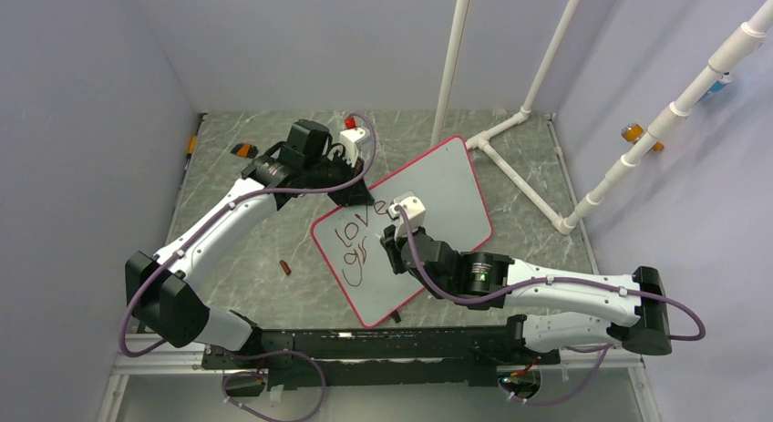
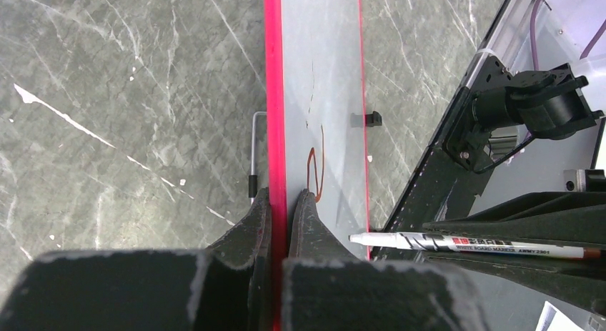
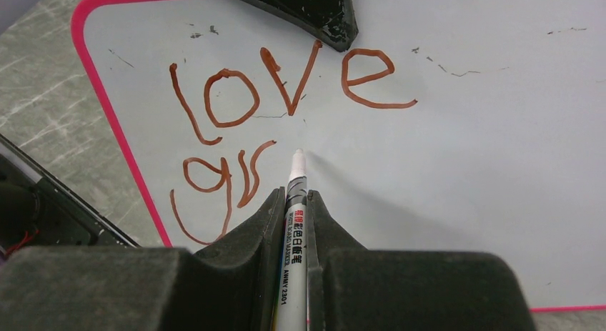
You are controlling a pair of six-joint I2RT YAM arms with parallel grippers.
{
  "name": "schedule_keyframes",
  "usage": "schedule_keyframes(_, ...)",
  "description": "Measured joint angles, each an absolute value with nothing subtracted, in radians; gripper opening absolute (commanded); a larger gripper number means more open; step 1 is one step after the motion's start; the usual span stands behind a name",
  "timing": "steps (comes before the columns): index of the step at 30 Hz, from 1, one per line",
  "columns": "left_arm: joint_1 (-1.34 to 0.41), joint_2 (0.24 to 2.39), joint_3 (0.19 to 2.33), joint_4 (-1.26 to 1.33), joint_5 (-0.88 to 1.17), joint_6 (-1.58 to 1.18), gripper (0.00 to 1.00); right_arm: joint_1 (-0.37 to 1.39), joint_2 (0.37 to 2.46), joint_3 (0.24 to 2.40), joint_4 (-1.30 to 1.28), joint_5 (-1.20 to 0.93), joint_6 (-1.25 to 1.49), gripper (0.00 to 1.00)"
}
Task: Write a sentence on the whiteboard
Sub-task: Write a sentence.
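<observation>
At mid-table, on the board point(image 1: 447, 190) that my left gripper point(image 2: 280, 206) clamps by its far-left edge, I see the sentence point(image 3: 289, 108) reads only "love" and "gr", so with my right gripper point(image 3: 293, 202) closed on the marker point(image 3: 294, 231), "ows daily" seems left to write.

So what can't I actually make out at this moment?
- Right wrist: whether the marker in the right gripper touches the whiteboard is unclear.
- Top external: that gripper's arm covers most of the marker.
- Left wrist: the sentence, seen nearly edge-on, is unreadable.
- Top external: small red item too small to identify.
</observation>
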State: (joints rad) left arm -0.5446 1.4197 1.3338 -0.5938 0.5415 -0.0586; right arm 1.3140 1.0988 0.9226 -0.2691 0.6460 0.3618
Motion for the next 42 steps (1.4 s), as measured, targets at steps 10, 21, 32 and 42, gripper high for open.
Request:
schedule_keyframes(10, -0.544, 1.419, 1.334, -0.595, 0.54, -0.064, 0.0, 1.314, 1.148, 0.923, -0.266, 0.644, 0.36, 0.0)
schedule_keyframes(21, -0.544, 1.419, 1.333, -0.595, 0.54, -0.063, 0.0, 1.315, 1.138, 0.898, -0.245, 0.601, 0.371, 0.0)
schedule_keyframes(32, -0.543, 1.419, 1.333, -0.595, 0.54, -0.062, 0.0, 1.316, 1.098, 0.837, -0.232, 0.559, 0.424, 0.0)
schedule_keyframes(42, -0.544, 1.419, 1.333, -0.595, 0.54, -0.062, 0.0, 1.316, 1.081, 0.821, -0.271, 0.594, 0.457, 0.0)
